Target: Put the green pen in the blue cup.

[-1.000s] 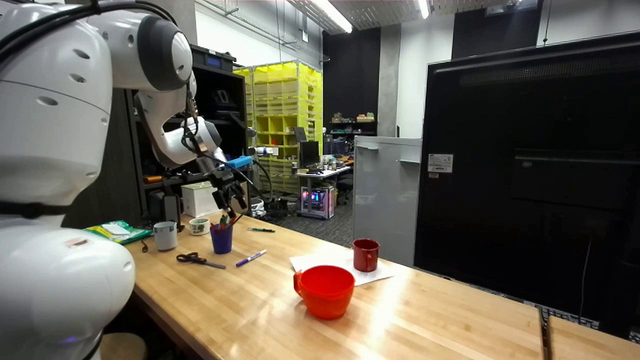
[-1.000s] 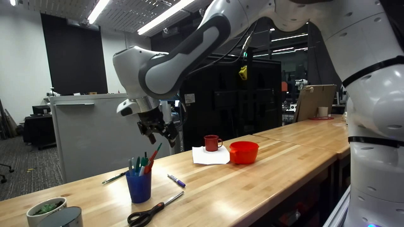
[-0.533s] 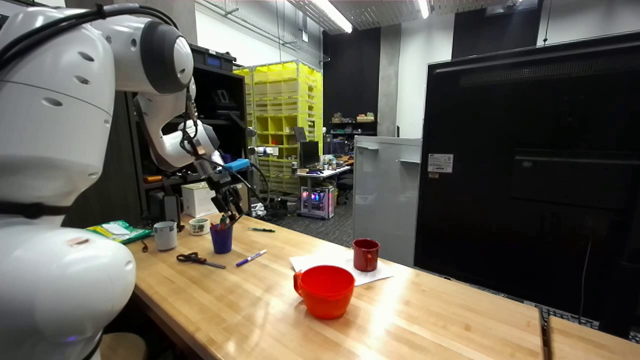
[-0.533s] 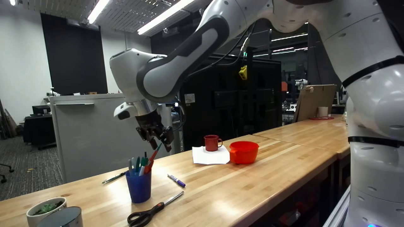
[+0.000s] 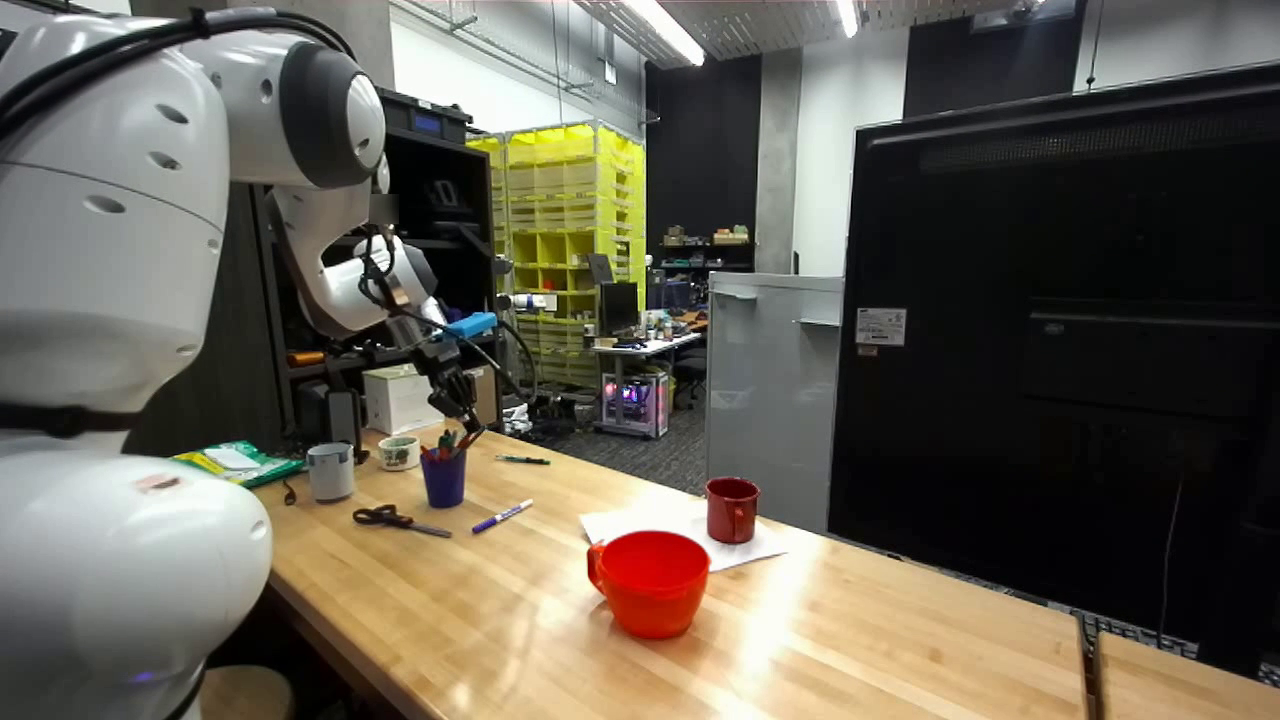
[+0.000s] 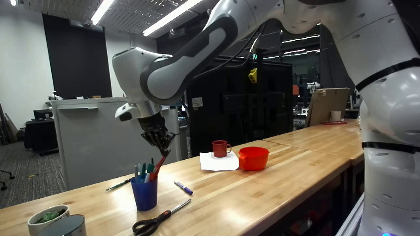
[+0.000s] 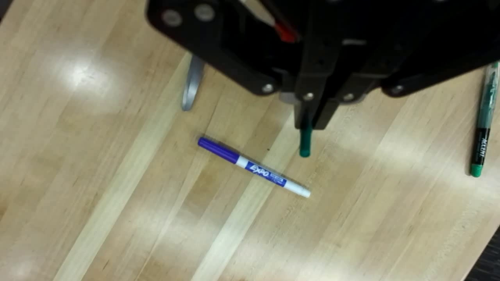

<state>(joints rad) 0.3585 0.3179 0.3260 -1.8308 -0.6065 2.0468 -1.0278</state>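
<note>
The dark blue cup (image 6: 144, 197) stands upright on the table, full of several pens, and also shows in an exterior view (image 5: 444, 484). My gripper (image 6: 165, 152) is just above it, shut on the upper end of a green pen that leans out of the cup beside something red. In the wrist view the tip of this green pen (image 7: 305, 145) sticks out past the fingertips of my gripper (image 7: 312, 125). Another green pen (image 7: 484, 117), with a black section, lies on the table behind the cup. The cup is hidden in the wrist view.
Close to the cup lie a purple-and-white marker (image 6: 183, 187) and black-handled scissors (image 6: 160, 217). A small planter (image 6: 48, 217) and a grey mug (image 6: 67, 226) stand nearby. Farther along are a red bowl (image 6: 253, 159) and a dark red cup (image 6: 220, 149) on white paper (image 6: 210, 163).
My gripper has come down slightly onto the green pen's upper end, and its fingers have closed from wide apart around it. The cup and the things on the table stay put.
</note>
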